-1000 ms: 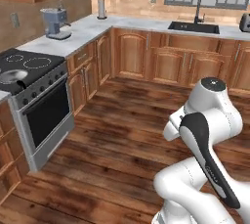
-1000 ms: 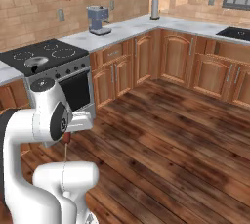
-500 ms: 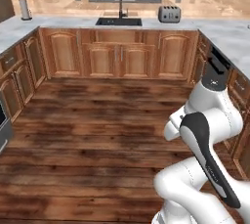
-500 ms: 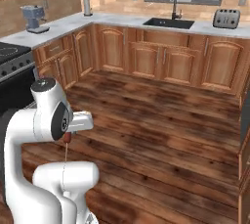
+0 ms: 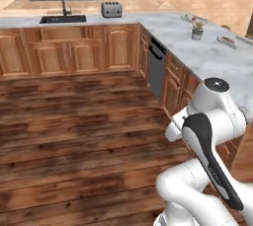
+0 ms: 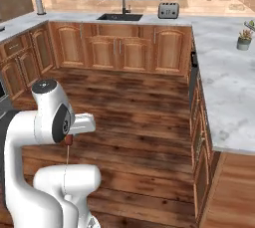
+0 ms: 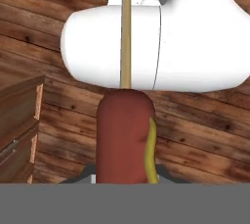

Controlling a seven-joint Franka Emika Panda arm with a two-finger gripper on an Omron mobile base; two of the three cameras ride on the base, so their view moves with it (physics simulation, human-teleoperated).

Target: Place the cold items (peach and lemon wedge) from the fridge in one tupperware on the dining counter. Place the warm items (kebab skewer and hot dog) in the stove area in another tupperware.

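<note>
Kebab skewer (image 7: 125, 135) carried — claw clamped on it.
Its wooden stick points away from the claw, over the plank floor (image 7: 195, 135).

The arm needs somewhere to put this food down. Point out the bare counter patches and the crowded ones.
The gripper is shut on the skewer. The counter lies bare from the toaster corner down to its near edge. It is busier at the far end, around the potted plant and a flat container beside it.
</note>
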